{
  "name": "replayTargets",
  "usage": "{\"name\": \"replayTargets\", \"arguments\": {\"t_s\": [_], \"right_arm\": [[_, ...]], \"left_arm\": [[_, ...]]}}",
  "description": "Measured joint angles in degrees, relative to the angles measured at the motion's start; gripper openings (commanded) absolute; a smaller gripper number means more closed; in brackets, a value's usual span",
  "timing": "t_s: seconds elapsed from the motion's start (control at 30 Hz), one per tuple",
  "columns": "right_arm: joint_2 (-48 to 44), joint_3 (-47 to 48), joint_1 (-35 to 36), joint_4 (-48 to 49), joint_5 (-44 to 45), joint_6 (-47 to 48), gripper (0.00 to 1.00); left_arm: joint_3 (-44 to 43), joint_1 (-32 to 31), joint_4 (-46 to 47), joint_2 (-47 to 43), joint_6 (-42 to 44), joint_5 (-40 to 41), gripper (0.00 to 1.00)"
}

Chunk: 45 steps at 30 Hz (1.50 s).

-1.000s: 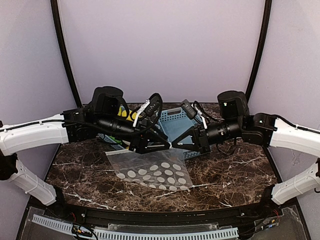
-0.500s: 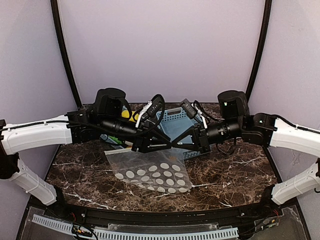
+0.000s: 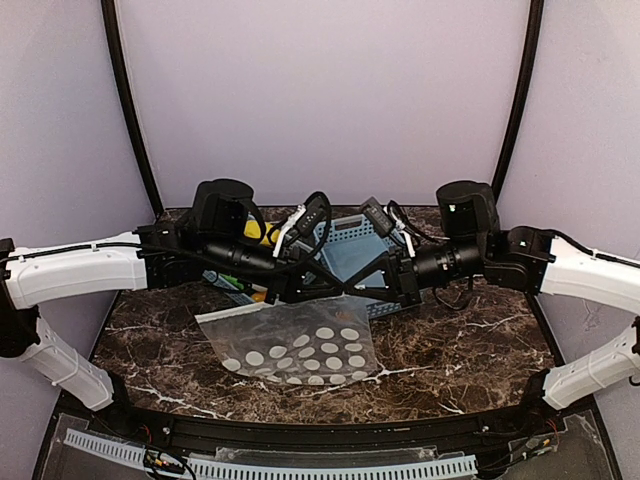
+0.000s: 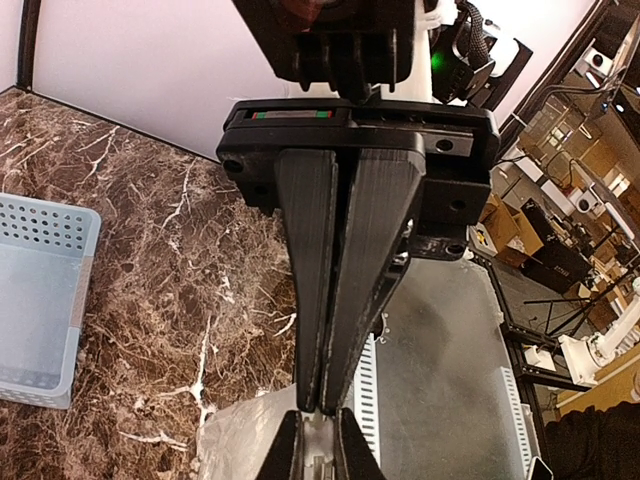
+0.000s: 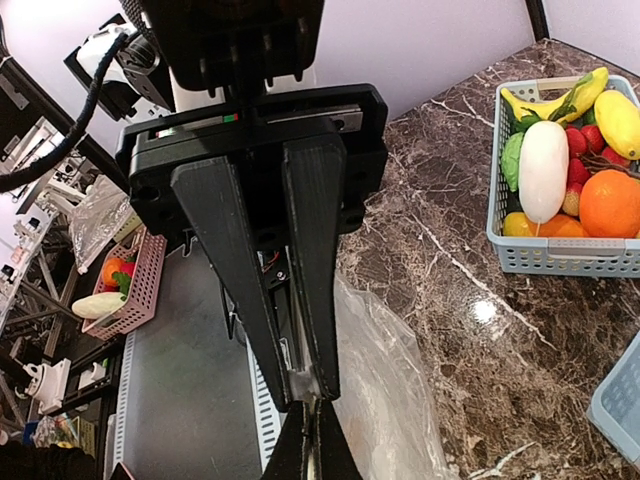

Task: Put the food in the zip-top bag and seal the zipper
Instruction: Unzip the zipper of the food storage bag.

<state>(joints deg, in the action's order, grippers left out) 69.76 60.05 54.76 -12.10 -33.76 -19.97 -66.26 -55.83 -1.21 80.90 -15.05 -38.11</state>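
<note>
My right claw (image 5: 305, 395) is clamped tight. Clear plastic of the zip-top bag (image 5: 385, 400) spills out from its tips, so it is pinching the bag's edge. My left claw (image 4: 320, 405) faces it tip to tip, its fingers standing only a thin slit apart; I cannot tell whether any plastic sits in that slit. The two claws meet above the middle of the surface (image 3: 450, 350). From there the bag slopes down toward me and hangs spread out, white dots showing across its near half. The food (image 5: 545, 170), with its white piece, orange, yellow and green pieces, sits heaped in a light-blue basket (image 5: 560, 255) on the far side behind my left arm, well apart from the bag. A second light-blue basket (image 3: 350, 245) stands just behind the claws.
</note>
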Motion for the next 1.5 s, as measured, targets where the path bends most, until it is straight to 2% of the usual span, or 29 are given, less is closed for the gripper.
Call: {"name": "replayTargets", "arguments": {"t_s": [0.13, 0.83, 1.5], "right_arm": [[-0.4, 0.0, 0.0, -0.1, 0.8, 0.0, 0.00], [-4.0, -1.8, 1.3, 0.7, 10.9, 2.6, 0.00], [-4.8, -2.4, 1.6, -1.9, 20.6, 3.0, 0.00]], "left_arm": [[0.0, 0.0, 0.5, 0.0, -0.2, 0.0, 0.01], [0.0, 0.0, 3.0, 0.2, -0.2, 1.7, 0.01], [0.0, 0.1, -1.2, 0.1, 2.8, 6.1, 0.01]]}}
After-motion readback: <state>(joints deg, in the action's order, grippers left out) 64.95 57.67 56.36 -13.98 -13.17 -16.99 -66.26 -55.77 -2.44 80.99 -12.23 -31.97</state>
